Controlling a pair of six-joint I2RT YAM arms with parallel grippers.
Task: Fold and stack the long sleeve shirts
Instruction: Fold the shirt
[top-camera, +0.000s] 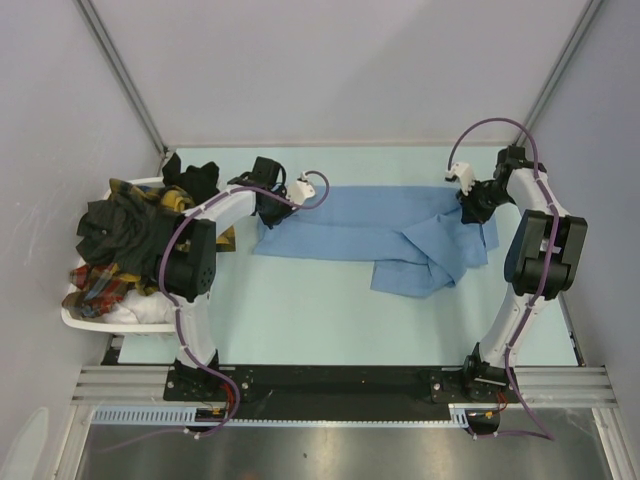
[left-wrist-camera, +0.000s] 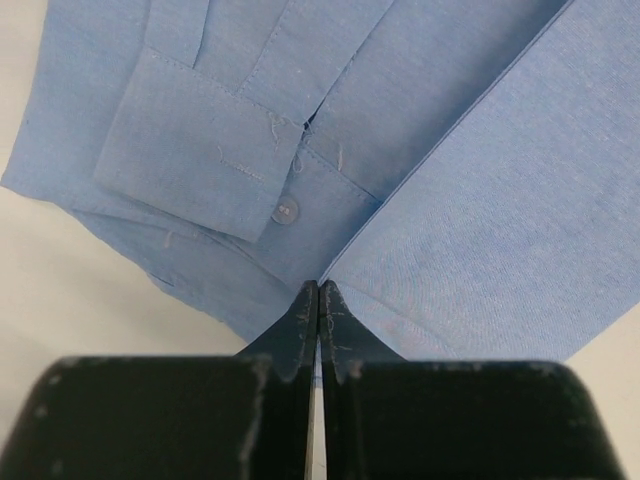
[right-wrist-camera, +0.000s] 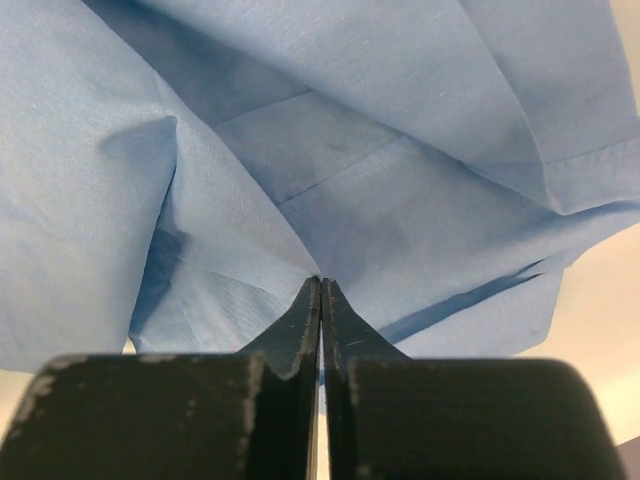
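Metal rail (top-camera: 340, 385) edges pale table (top-camera: 320, 310) (walls (top-camera: 330, 70) seemingly grey) bearing shirt (top-camera: 340, 235).

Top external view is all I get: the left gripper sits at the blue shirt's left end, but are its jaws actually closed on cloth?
Observer: Yes. The left wrist view shows the left gripper shut, tips pinching an edge of the light blue shirt.
Operator: Anything beside the tips?
Observer: A sleeve cuff with a button lies flat just ahead.
Operator: And the right?
Observer: The right gripper is shut too, with cloth creasing into its tips.
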